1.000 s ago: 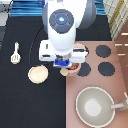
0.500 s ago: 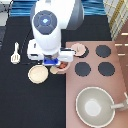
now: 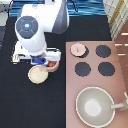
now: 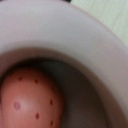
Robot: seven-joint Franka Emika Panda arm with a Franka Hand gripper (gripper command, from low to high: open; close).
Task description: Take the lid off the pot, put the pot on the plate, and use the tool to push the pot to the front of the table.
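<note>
Your gripper (image 3: 44,61) holds the small pale-pink pot (image 3: 52,65) with reddish-brown contents; finger spread: cannot tell. Pot is held higher than the flat cream plate (image 3: 36,74), at its right. Pale-pink knobbed lid (image 3: 78,49) rests on the stove, beyond the pot

The end effector (image 3: 44,62) hid most of the pot (image 3: 53,65); the tool (image 3: 16,59) was largely covered by the arm.

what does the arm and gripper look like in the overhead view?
White, rounded arm segments with a grey round joint cap bearing a blue centre. The gripper, holding the pot beside the plate, has a white body and a blue block.
</note>
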